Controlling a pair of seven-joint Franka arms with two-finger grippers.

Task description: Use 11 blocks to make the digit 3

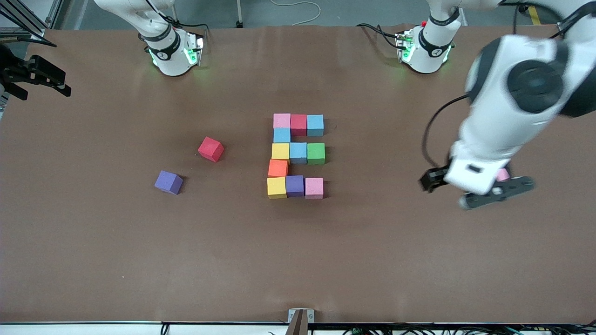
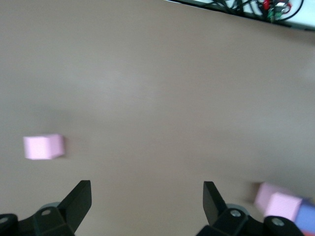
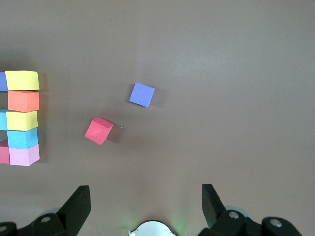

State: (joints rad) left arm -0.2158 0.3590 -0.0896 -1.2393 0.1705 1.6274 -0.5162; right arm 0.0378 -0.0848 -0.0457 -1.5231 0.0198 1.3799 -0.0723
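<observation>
Pink spare block [image 2: 44, 146] lies under the left gripper [image 2: 146, 196], whose fingers stand apart and empty; the right gripper [image 3: 145, 199], equally spread, waits.

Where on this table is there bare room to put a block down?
Bare table lies between the digit 3 and the front camera's edge, and between the figure and the left tool. Toward the right arm's end, the loose red block and purple block crowd the space.
</observation>
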